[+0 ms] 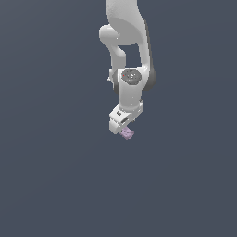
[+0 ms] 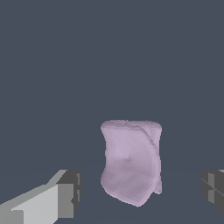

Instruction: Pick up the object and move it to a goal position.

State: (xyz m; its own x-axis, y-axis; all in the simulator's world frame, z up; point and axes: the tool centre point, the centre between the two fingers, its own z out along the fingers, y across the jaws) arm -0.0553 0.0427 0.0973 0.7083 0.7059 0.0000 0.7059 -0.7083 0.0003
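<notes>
- The white arm hangs from the top of the exterior view over a plain dark grey-blue ground; no writing can be read.
- The gripper points down; in the wrist view its fingers stand wide apart, neither touching anything.
- The lilac lump lies between the fingers, clear of both; in the exterior view it sits just beneath the gripper.

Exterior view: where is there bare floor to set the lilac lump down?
Bare grey floor lies on every side of the arm. The only crowded spot is right at the gripper, where the lilac lump sits.
</notes>
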